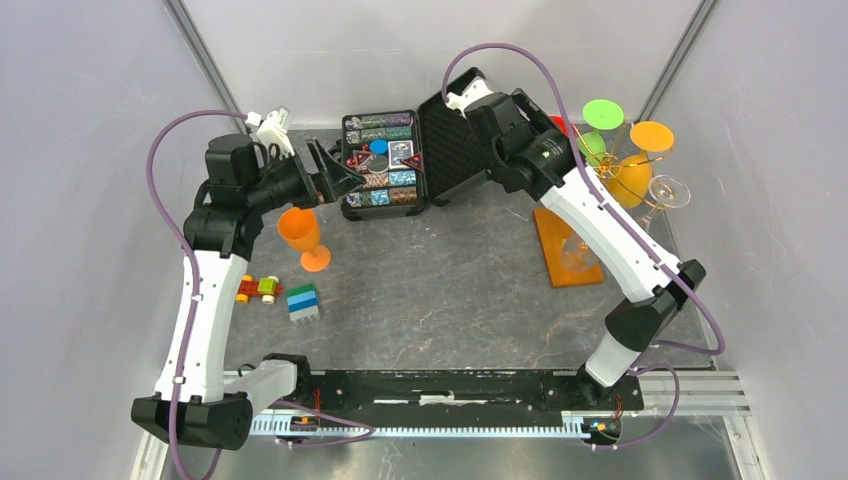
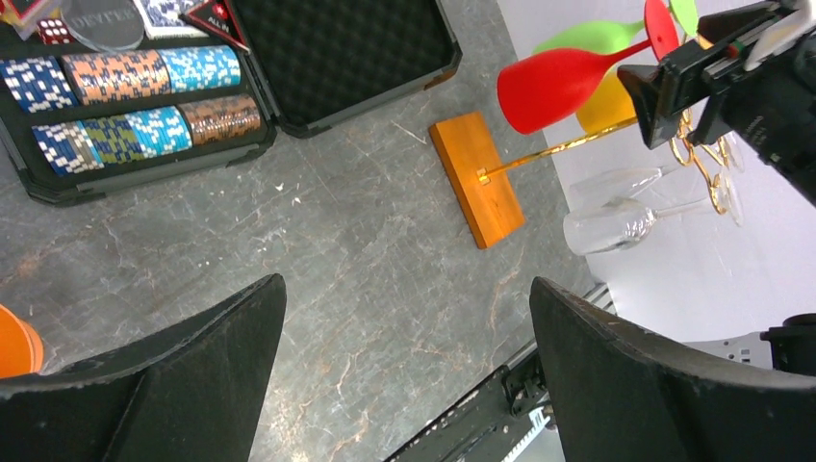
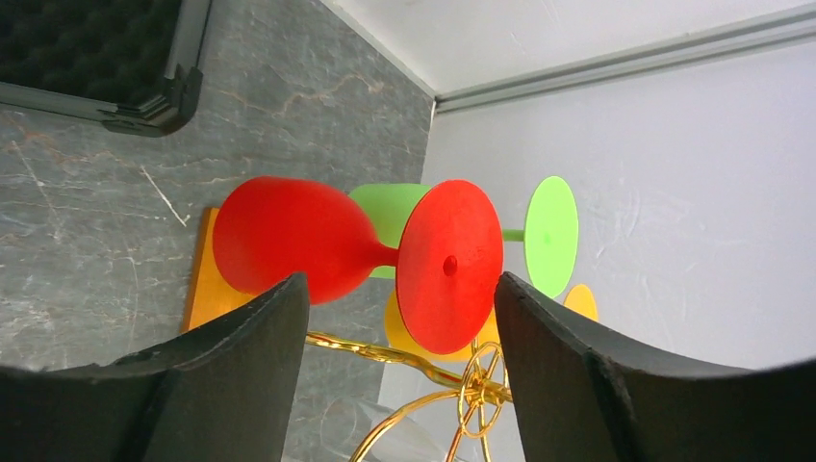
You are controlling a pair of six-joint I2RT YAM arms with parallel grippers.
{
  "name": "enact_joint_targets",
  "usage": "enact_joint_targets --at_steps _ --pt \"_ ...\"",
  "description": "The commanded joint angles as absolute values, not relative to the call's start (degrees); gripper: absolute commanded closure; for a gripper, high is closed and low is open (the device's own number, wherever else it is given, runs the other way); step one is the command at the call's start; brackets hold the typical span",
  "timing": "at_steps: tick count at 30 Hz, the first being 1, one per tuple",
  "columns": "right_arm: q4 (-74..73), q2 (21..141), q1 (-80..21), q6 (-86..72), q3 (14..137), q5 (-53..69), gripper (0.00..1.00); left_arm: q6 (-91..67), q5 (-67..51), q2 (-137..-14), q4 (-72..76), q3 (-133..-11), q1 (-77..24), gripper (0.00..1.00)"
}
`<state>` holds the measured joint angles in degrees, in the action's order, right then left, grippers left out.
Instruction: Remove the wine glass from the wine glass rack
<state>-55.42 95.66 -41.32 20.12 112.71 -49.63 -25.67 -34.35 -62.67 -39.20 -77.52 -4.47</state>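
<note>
My right fingers point(image 3: 221, 385) are spread wide. The red wine glass point(image 3: 289, 241) lies in the gap between them, its round foot turned towards the wrist camera and its bowl beyond. I cannot tell whether either finger touches it. It hangs on the wine glass rack point(image 3: 200, 279), whose gold scrolls curl just below the fingers and whose flat base rests on the grey surface point(image 3: 87, 221) past the bowl. A green wine glass point(image 3: 550, 231) hangs close behind the red one, so that side is crowded. From the top camera my own right arm hides nearly all of the red glass. That view does show a yellow-orange glass point(image 1: 630, 182) and a clear wine glass point(image 1: 668, 192) on the rack's outer side. The left wrist camera gives the rack side-on, with the red bowl pointing towards the base and clear glasses hanging beneath. My left fingers point(image 2: 192, 385) are released over bare surface with nothing between them. The open poker chip case point(image 1: 385, 160) lies ahead of them, and an orange wine glass point(image 1: 303, 235) stands upright just beside them. A toy car point(image 1: 258, 289) and a stack of blocks point(image 1: 303, 303) sit nearer the left arm, well apart from the rack.
</note>
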Motion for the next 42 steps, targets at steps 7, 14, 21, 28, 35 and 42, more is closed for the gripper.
enact_joint_targets --at_steps 7,14,21,28,35,42 --pt "-48.32 94.30 -40.16 28.12 108.17 -54.58 0.34 -28.68 -33.70 -60.87 -33.05 -75.69 -4.31 0.00" --pt "-45.67 95.06 -38.61 29.00 104.66 -54.84 0.43 -29.99 -33.54 -59.27 -29.80 -71.90 -4.32 0.00" --pt "-44.57 95.70 -38.41 29.65 104.05 -56.39 0.59 -28.83 -33.93 -59.80 -30.28 -72.07 -4.31 0.00" --pt "-43.28 95.89 -38.28 30.89 104.14 -58.13 0.74 -28.11 -34.03 -60.15 -30.37 -71.89 -4.26 0.00" --pt "-43.57 93.91 -38.35 31.09 103.93 -56.57 1.00 -27.98 -33.93 -60.73 -30.63 -72.15 -4.29 0.00" --pt "-38.69 91.04 -38.23 34.10 100.97 -58.91 1.00 -28.88 -33.83 -60.81 -31.55 -72.94 -4.31 0.00"
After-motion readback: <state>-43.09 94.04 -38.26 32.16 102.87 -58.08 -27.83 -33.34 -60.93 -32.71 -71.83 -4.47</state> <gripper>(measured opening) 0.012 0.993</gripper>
